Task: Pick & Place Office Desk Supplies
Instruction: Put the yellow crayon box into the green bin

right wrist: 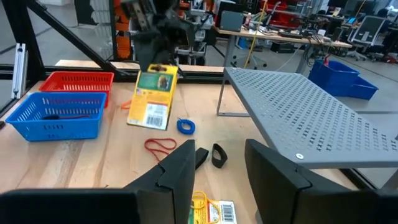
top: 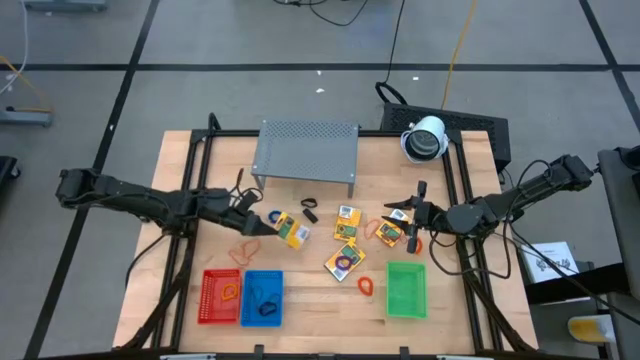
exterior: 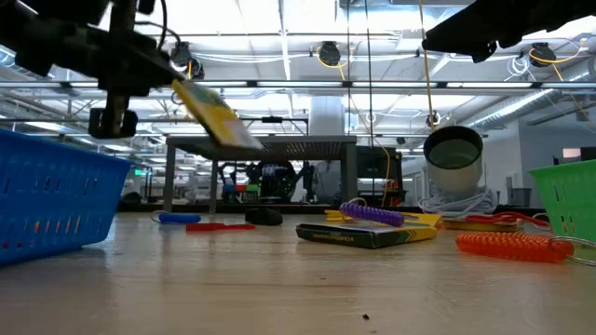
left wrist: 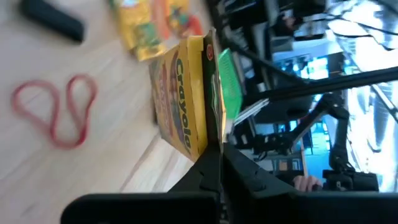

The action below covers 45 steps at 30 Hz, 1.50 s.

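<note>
Left gripper (top: pixel 262 226) pinches a yellow crayon packet (top: pixel 291 231) by its edge, lifted off the table (top: pixel 180 160) – carry step underway. Right gripper (top: pixel 408 213) waits mid-right, fingers spread, empty. Next – probably hand the packet over to the right gripper

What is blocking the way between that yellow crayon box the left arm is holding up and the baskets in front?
Nothing visible. The left end effector holds the crayon box off the table, and only a flat red rubber band lies on the wood between it and the red basket and blue basket.
</note>
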Each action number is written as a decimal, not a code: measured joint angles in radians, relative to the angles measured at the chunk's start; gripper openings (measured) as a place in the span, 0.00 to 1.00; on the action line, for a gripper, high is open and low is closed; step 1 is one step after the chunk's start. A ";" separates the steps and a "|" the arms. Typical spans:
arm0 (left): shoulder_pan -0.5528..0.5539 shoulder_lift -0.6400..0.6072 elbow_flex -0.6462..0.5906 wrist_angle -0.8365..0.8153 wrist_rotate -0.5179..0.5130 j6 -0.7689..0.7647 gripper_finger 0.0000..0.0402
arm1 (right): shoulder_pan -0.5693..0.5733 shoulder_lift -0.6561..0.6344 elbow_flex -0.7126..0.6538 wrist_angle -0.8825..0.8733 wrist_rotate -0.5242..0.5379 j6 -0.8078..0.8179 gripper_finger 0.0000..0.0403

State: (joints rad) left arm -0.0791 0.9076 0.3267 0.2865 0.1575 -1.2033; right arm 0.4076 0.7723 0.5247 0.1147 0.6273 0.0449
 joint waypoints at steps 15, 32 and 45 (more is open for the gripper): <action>-0.166 0.268 0.025 0.538 -0.371 0.425 0.00 | -0.002 0.144 0.001 0.261 -0.212 0.199 0.32; -0.178 0.482 0.386 0.561 -0.250 0.954 0.00 | -0.137 0.336 0.001 0.770 -0.451 0.320 0.53; -0.197 0.482 0.386 0.598 -0.207 0.992 0.00 | -0.166 0.337 0.001 0.810 -0.498 0.347 0.54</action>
State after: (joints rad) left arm -0.2756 1.3899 0.7132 0.8841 -0.0499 -0.2108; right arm 0.2417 1.1095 0.5255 0.9248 0.1292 0.3915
